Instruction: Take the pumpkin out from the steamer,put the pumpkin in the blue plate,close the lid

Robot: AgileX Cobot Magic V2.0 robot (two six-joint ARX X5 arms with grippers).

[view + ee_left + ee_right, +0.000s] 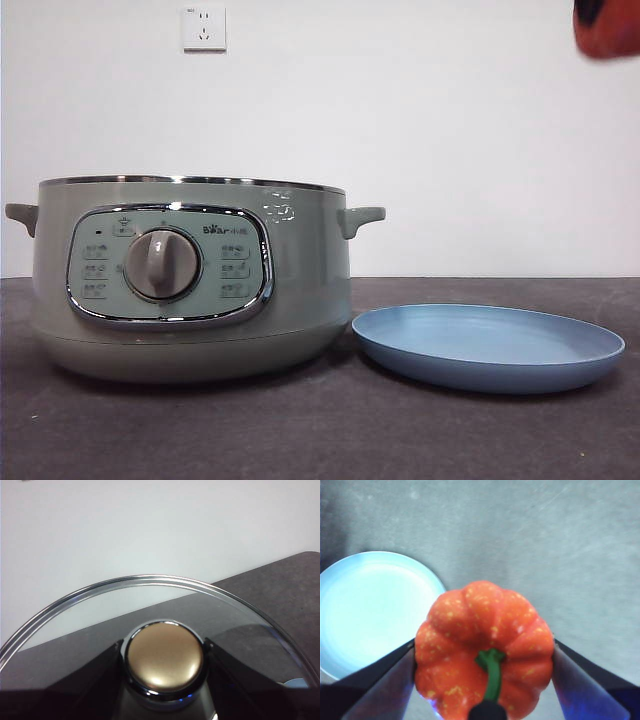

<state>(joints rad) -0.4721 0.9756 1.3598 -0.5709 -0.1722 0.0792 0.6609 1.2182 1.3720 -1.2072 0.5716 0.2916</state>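
The pale green steamer [190, 275] stands open on the left of the dark table, with no lid on it. To its right lies the blue plate [488, 345], with nothing on it. My right gripper [485, 680] is shut on the orange pumpkin [485, 630], held high in the air; the plate [370, 610] lies below and off to one side of it. In the front view the pumpkin [608, 28] shows only as an orange edge at the top right corner. My left gripper [164, 655] is shut on the knob [164, 659] of the glass lid [150, 587], held above the table.
A white wall with a socket [204, 28] stands behind the table. Dark tabletop [300, 430] stretches in front of the steamer and plate.
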